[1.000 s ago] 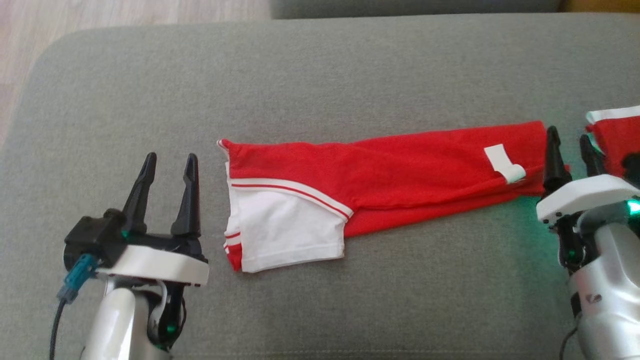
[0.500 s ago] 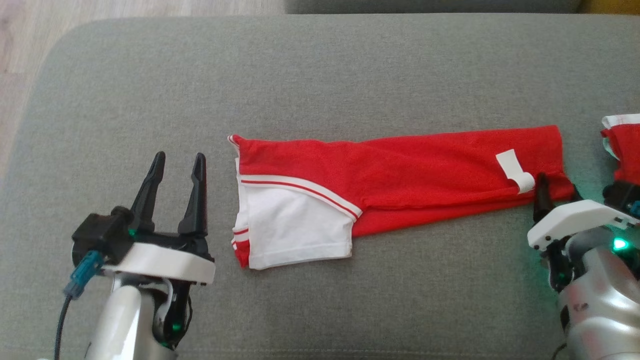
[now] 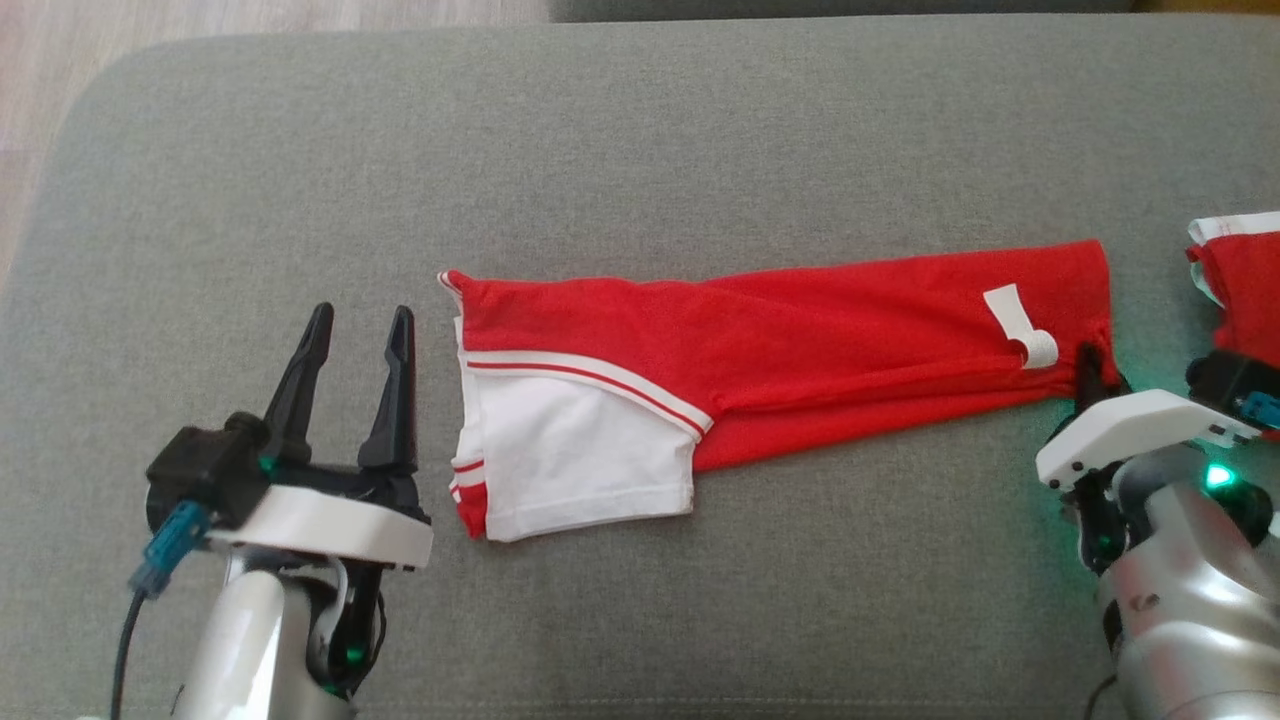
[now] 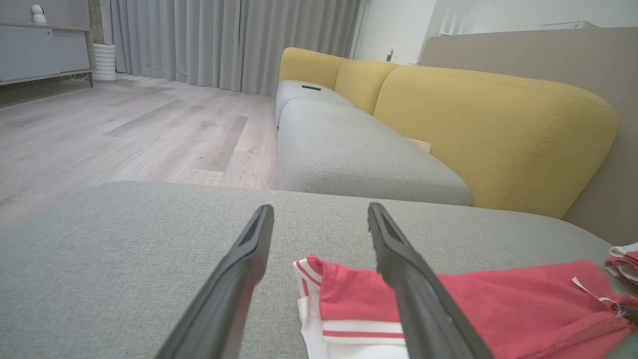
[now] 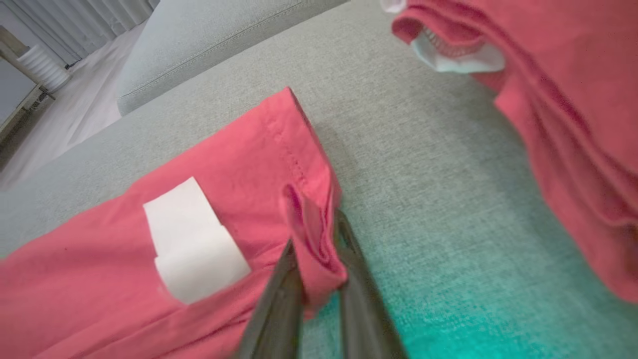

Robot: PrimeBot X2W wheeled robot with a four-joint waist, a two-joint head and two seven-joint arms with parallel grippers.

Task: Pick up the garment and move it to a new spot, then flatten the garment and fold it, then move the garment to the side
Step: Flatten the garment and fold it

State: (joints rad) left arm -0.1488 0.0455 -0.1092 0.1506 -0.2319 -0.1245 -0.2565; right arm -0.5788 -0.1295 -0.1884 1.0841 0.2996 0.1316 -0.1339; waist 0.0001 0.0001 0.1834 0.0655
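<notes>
The garment [image 3: 780,345] is red with a white panel and white stripes at its left end. It lies folded into a long band across the grey cushion [image 3: 640,130]. A white label [image 3: 1020,325] sits near its right end. My right gripper [image 3: 1092,368] is shut on the garment's near right corner; in the right wrist view the red cloth [image 5: 314,239] bunches between the fingers. My left gripper [image 3: 355,330] stands open just left of the garment's white end, touching nothing. In the left wrist view, the garment [image 4: 498,304] lies low in the frame, partly between the open fingers and on to the right.
A second red and white garment [image 3: 1240,280] lies at the cushion's right edge, close to my right arm. Wood floor [image 3: 60,70] runs past the cushion's left end. Another grey seat [image 4: 349,149] and yellow backrests [image 4: 488,129] stand behind.
My right gripper came down onto the garment's near right corner and shut on it. The left gripper stayed open in place. The head view shifted slightly.
</notes>
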